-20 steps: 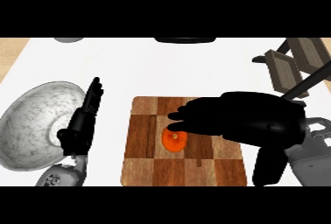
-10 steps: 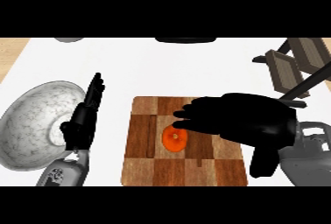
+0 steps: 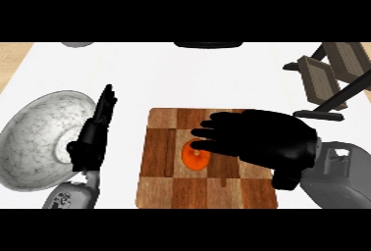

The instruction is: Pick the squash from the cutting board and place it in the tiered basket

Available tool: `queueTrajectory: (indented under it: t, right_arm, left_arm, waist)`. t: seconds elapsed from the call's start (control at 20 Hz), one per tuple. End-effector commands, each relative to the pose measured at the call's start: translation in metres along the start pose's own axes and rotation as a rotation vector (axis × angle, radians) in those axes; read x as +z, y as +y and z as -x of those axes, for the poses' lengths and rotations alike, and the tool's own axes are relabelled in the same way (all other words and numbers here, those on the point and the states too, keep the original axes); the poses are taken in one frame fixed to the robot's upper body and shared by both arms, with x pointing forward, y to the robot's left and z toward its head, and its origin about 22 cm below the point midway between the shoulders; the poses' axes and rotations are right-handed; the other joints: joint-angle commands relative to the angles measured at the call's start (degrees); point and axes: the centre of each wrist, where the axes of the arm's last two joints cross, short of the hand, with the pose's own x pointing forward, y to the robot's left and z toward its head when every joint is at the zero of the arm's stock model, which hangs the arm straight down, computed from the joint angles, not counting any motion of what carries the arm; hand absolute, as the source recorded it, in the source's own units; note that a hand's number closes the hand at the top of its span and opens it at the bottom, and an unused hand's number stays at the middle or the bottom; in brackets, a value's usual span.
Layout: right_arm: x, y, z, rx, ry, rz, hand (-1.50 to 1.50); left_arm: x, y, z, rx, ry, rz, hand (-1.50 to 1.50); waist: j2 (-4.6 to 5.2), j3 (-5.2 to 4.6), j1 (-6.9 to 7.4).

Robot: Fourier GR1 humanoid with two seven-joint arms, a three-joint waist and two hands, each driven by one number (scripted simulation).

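The right hand [image 3: 264, 142], fingers spread open, has been lowered slightly over the squash [image 3: 194, 158], left ungrasped on the cutting board [image 3: 174, 191]. The left hand [image 3: 94, 135] is held straight-fingered; the basket [image 3: 326, 73] awaits.

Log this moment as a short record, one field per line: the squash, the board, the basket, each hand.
squash: orange, lying on the board, partly under the right hand's fingers
cutting board: wooden, checkered, centre of counter
tiered basket: upper right, holding nothing visible
right hand: open, over the squash, not gripping it
left hand: open, resting beside the marbled bowl
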Motion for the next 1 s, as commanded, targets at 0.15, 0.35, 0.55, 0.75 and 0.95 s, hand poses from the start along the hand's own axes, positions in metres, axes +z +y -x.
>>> queueTrajectory:
  t: [0.15,0.35,0.55,0.75,0.95]
  right_arm:
    - [-0.024,0.021,0.001,0.063,-0.001,0.045,-1.50]
    - [-0.033,0.019,0.016,0.030,0.075,0.053,-1.50]
    - [-0.030,0.022,0.027,0.013,0.073,0.030,-1.50]
    - [-0.049,0.029,0.039,-0.011,0.091,0.005,-1.50]
    - [-0.062,0.038,0.028,-0.021,0.049,0.000,-1.50]
  left_arm:
    - [-0.005,0.023,-0.016,-0.007,0.005,0.013,0.00]
    - [-0.001,-0.005,0.008,0.003,0.012,0.004,0.00]
    - [-0.007,-0.030,0.004,0.011,-0.011,-0.002,0.00]
    - [0.007,0.000,0.015,-0.009,-0.001,0.011,0.00]
    - [0.000,0.008,-0.004,0.000,0.007,0.005,0.00]
  waist:
    - [-0.03,0.00,0.15]
    - [-0.01,-0.01,0.00]
    - [-0.01,-0.02,-0.23]
    - [0.00,-0.02,0.13]
    - [-0.04,-0.02,0.03]
